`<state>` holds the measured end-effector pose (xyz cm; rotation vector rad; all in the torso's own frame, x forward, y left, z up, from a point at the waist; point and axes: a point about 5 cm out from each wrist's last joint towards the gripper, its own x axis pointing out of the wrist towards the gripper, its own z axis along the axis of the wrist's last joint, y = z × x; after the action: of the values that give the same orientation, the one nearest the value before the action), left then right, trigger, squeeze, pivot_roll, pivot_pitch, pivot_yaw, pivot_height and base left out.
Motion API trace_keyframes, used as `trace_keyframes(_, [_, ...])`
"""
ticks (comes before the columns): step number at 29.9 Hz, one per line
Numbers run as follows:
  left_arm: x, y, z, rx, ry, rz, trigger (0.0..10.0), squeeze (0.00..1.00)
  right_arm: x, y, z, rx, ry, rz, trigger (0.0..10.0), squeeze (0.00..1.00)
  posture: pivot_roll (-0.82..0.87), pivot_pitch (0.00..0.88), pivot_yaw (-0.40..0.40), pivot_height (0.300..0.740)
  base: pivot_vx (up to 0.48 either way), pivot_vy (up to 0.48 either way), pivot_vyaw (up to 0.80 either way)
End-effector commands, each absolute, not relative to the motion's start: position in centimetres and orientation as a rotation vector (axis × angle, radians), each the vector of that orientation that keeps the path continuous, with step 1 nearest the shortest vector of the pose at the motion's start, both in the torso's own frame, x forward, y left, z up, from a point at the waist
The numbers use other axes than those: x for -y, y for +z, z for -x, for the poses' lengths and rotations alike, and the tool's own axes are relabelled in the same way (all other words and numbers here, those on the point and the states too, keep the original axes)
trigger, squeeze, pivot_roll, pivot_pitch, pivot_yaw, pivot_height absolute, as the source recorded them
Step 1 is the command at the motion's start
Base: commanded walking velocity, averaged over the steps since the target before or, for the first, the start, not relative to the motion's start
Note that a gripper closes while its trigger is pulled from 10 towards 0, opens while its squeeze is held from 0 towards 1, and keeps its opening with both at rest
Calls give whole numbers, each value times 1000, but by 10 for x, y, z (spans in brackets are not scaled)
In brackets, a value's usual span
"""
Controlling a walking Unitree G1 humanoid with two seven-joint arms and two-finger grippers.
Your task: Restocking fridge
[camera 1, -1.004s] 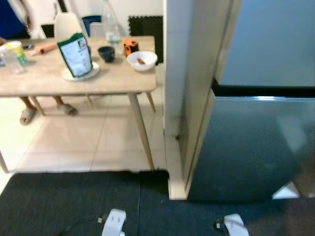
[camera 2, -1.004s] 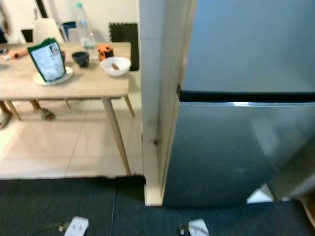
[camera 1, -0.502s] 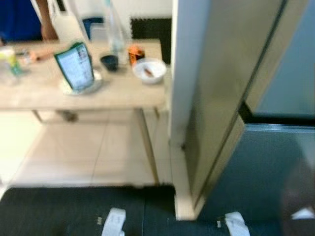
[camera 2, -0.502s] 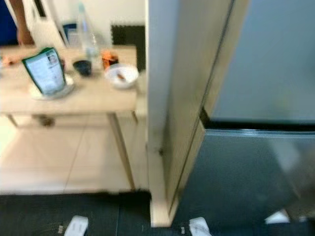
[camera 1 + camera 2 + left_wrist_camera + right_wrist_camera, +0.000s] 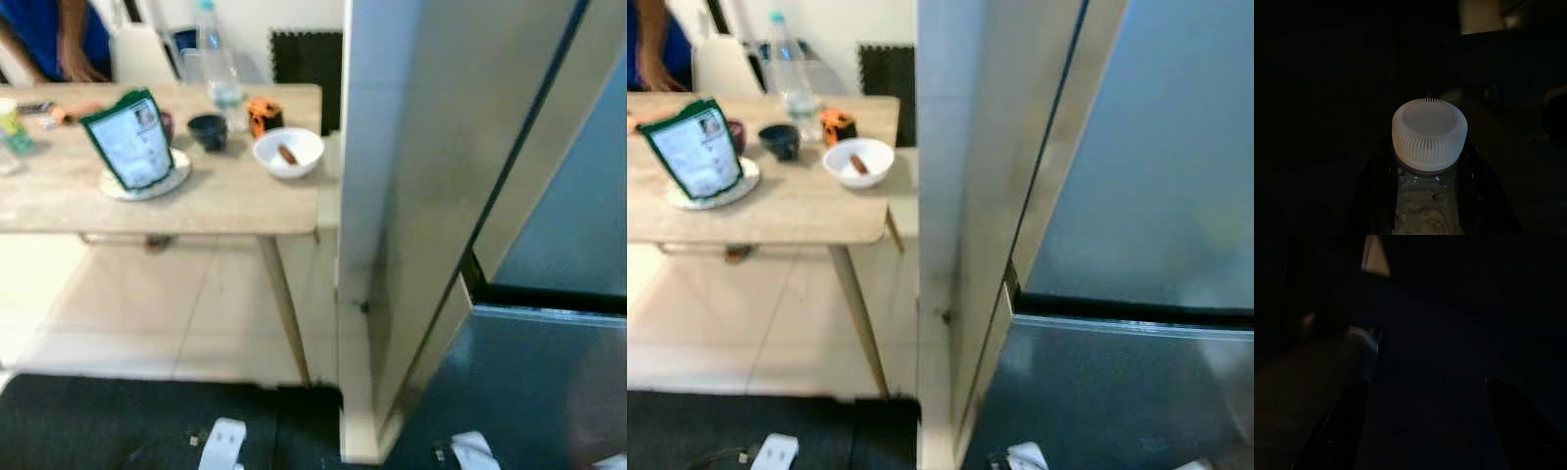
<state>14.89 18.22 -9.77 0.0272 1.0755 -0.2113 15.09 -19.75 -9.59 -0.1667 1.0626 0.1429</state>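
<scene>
1. The left claw (image 5: 1427,196) pinches a clear bottle (image 5: 1426,215) just below its white ribbed cap (image 5: 1429,132), one finger on each side of the neck.
2. The right claw (image 5: 1420,426) hangs in the dark with fingers spread wide, holding nothing.
3. The fridge (image 5: 1136,245) stands shut beside the desk (image 5: 196,201); a white bowl (image 5: 287,153) sits near the desk's corner closest to the fridge.

Head pair looks down on fridge (image 5: 1136,225) and table (image 5: 196,196) — wrist views dark, close.

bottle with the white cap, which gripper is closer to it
Left. The left gripper has its black fingers on either side of the bottle, below the white cap. The right gripper hangs open over dark floor.
</scene>
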Motion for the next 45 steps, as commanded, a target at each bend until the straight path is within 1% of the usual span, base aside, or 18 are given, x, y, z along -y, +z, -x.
trace_keyframes(1, [-174,-102,-139,-1109,-235,-2,10000,0,192,-97,-150,-1065,155,156,10000,0,-97,83,-8,740,270,-394,0])
trace_keyframes(4, [-175,-102,-140,-1109,-217,-5,10000,0,192,-97,-150,-1065,156,156,10000,0,-97,83,-8,740,90,-304,0])
trace_keyframes(28, [-176,-103,-137,-1131,-188,-15,10000,0,193,-97,-149,-1068,155,160,10000,0,-97,86,-9,740,0,0,0])
trace_keyframes(45, [-176,-103,-138,-1134,-197,-30,10000,0,194,-97,-149,-1067,155,164,10000,0,-98,77,-7,740,-318,0,0])
